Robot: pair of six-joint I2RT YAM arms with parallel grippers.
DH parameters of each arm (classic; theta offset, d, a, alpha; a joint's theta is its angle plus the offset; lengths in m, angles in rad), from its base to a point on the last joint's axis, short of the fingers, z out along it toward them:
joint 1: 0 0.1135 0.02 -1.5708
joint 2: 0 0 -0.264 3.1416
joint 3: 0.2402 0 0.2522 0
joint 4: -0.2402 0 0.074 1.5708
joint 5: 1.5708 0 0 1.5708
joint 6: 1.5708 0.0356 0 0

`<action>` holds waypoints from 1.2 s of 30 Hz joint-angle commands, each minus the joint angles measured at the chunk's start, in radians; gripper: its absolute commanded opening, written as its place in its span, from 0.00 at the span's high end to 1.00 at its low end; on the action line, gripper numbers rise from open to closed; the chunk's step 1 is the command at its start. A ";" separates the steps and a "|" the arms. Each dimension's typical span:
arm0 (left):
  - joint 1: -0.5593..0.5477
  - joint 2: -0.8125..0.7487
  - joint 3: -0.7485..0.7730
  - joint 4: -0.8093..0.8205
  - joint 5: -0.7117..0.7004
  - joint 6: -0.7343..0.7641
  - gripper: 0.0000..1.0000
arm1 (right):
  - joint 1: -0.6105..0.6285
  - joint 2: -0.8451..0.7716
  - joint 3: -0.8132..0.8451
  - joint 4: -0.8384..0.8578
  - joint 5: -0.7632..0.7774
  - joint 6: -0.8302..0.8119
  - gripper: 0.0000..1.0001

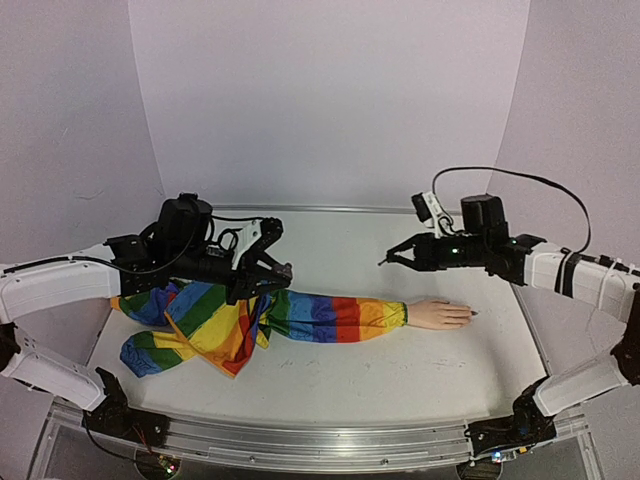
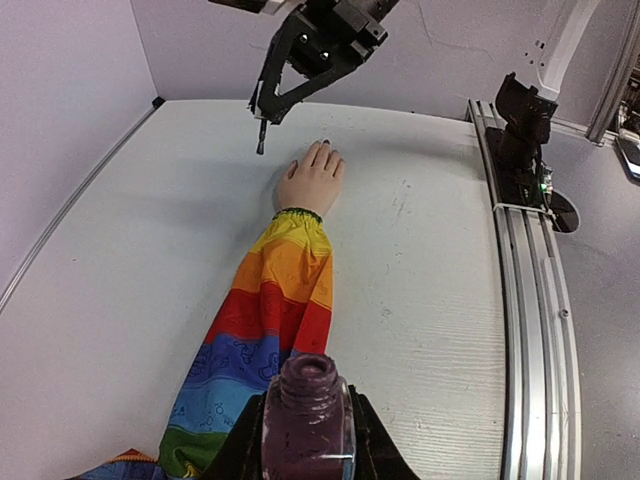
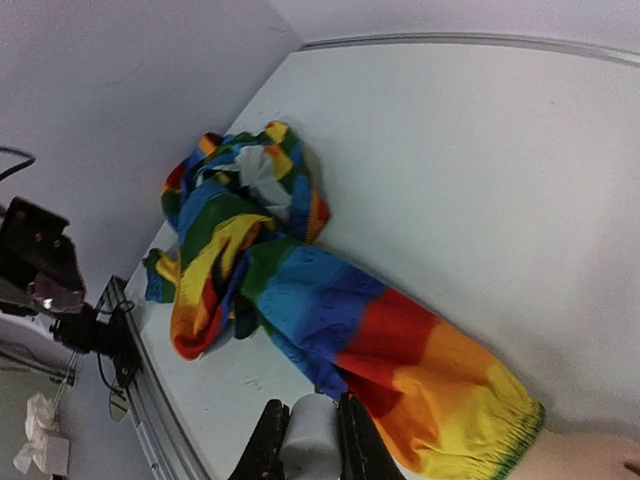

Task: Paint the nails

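Observation:
The pale mannequin hand [image 1: 438, 314] lies flat at the right end of a rainbow-striped sleeve [image 1: 330, 316], fingers pointing right. Its nails [image 2: 325, 143] are tiny; at least one fingertip looks dark. My left gripper [image 1: 272, 272] hovers over the sleeve's bunched end, shut on an open bottle of purple polish [image 2: 308, 415]. Above and left of the hand, my right gripper [image 1: 393, 257] is shut on a white brush cap [image 3: 312, 435]. The dark brush tip [image 2: 260, 140] hangs just left of the fingers, clear of them.
The sleeve's loose end lies crumpled in a heap [image 3: 235, 215] at the left of the table. A metal rail [image 2: 520, 300] runs along the near edge, with the right arm's base [image 2: 522, 130] on it. White walls enclose the back and sides.

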 commanded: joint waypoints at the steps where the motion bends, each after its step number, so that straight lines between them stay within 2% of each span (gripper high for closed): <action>1: -0.009 -0.010 0.005 0.029 0.042 0.041 1.00 | 0.192 0.053 0.187 0.006 -0.029 -0.070 1.00; 7: -0.035 -0.037 -0.014 0.027 0.002 0.058 1.00 | 0.353 0.147 0.354 0.012 -0.052 -0.101 1.00; 11: -0.044 -0.052 -0.019 0.024 -0.022 0.069 1.00 | 0.424 0.178 0.406 0.015 -0.042 -0.133 1.00; 21: -0.046 -0.072 -0.022 0.017 -0.061 0.083 1.00 | 0.488 0.222 0.450 0.016 -0.002 -0.166 1.00; 36: -0.048 -0.046 -0.016 0.017 -0.041 0.076 1.00 | 0.504 0.188 0.430 0.044 0.040 -0.183 1.00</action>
